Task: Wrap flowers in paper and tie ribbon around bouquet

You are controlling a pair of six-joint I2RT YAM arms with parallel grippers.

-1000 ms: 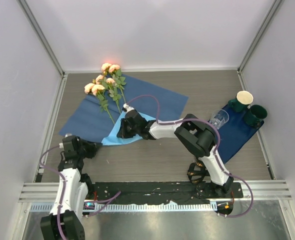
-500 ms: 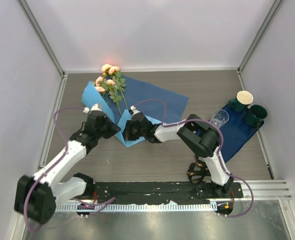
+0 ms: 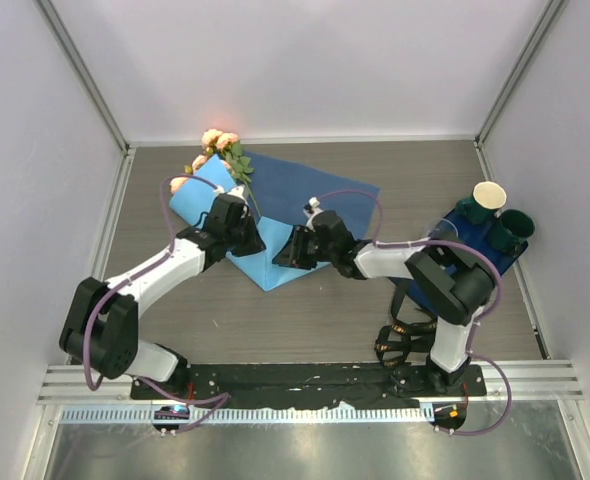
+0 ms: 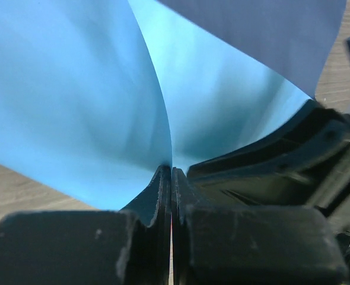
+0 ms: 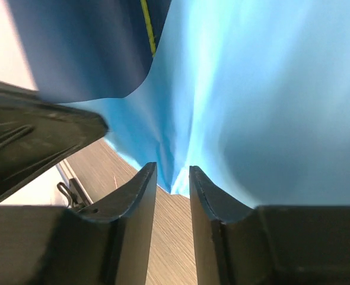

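Since a second ago the left arm has swung out from its base to the sheet, and one flap of the paper now lies folded over the stems, light face up.

From above, the flowers lie at the far left of the surface, their blooms poking past the paper's far edge. The left hand sits on the folded flap. The right hand sits just beside it at the near corner. A black ribbon lies by the right arm's base.

At the left wrist, the jaws are pressed fully together with the sheet's thin edge pinched between them.

At the right wrist, the jaws stand partly apart. The paper's creased tip sits at the mouth of the gap, apparently not clamped.

The step in hand looks like rolling the sheet into a cone. To do it well, the left pinch should stay low and taut. The right hand should take a deeper bite on the near corner before carrying it across, so the stems are not dragged.
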